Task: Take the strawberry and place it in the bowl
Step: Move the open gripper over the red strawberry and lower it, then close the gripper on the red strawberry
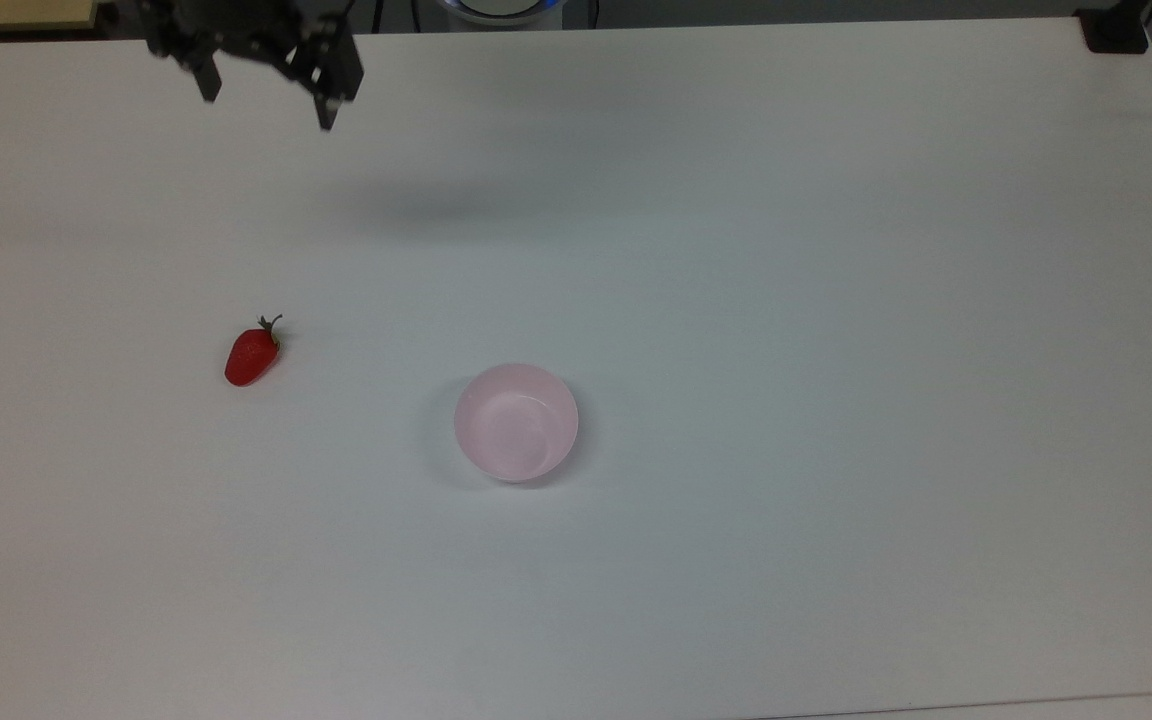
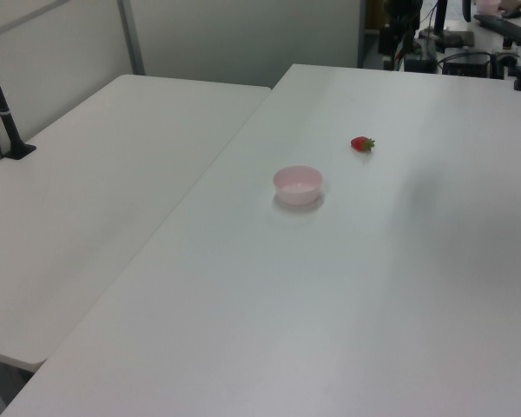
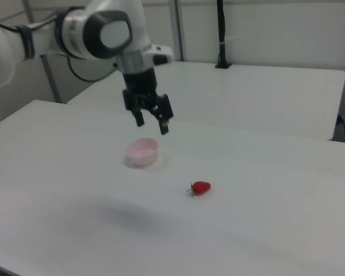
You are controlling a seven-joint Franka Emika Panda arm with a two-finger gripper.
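The arm hangs high with its pincer (image 3: 153,126) pointing down, fingers apparently spread and empty.

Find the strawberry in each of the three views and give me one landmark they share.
Top view: the strawberry lies on the white table, left of centre, stem toward the upper right.
Left view: the strawberry is above and right of centre.
Right view: the strawberry is slightly right of centre, below the middle, stem toward the right view's left.
Shared landmark: the pink bowl, apart from the strawberry in each.

no readable text, no labels or numbers — strawberry (image 1: 252,355), bowl (image 1: 516,422), table (image 1: 836,300) all plain
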